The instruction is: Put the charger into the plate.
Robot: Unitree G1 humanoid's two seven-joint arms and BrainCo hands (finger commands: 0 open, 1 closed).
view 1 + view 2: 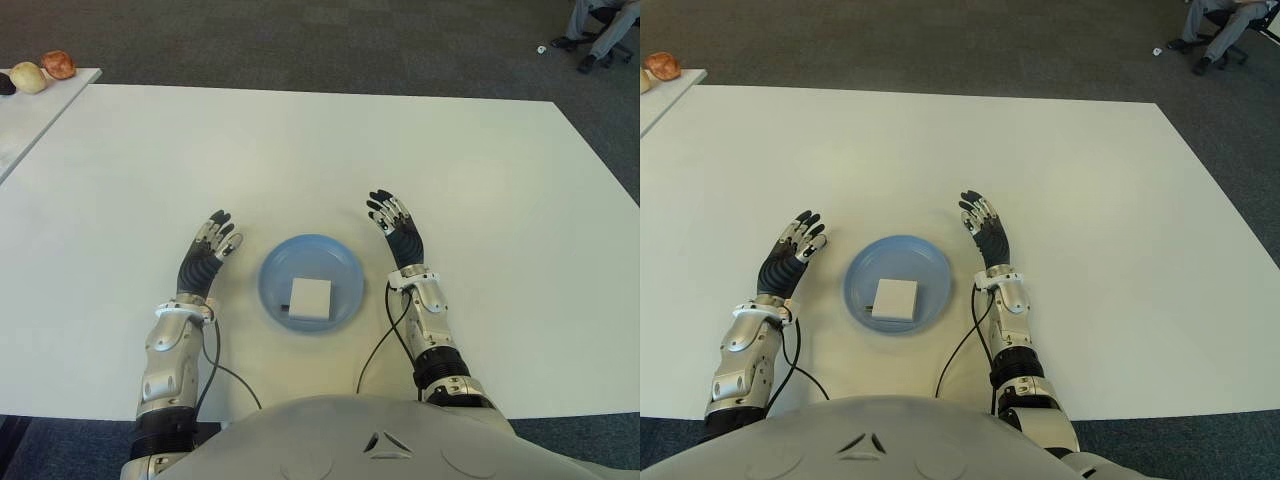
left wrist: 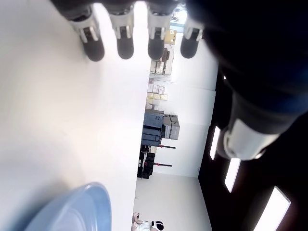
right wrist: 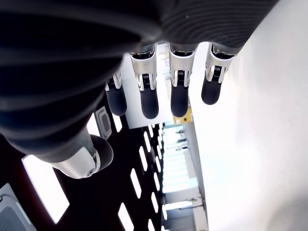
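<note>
Lower centre of frame: small flat white square charger (image 1: 309, 298) lying inside round shallow blue plastic plate (image 1: 342, 263), off-centre toward near rim. Looks like task done, judging from layout.

Left hand (image 1: 209, 248) just left of plate, fingers extended and spread, holding nothing. Right hand (image 1: 397, 228) just right of plate, fingers straight, empty too. Both close to white tabletop (image 1: 300, 150); contact not clear.

Risks from here:
- Either hand sweeping inward on retract, clipping plate rim, sliding plate or tipping charger out.
- Black forearm cables (image 1: 378, 345) hanging near plate's near edge; could snag it if arms pull back low.
- Re-grasping charger needlessly, undoing placement.

Upper left corner: rounded fruit-like items (image 1: 44, 70) on separate side table (image 1: 30, 110), well apart. Upper right: seated person's legs (image 1: 598, 25) on grey carpet, far off, no interference.
</note>
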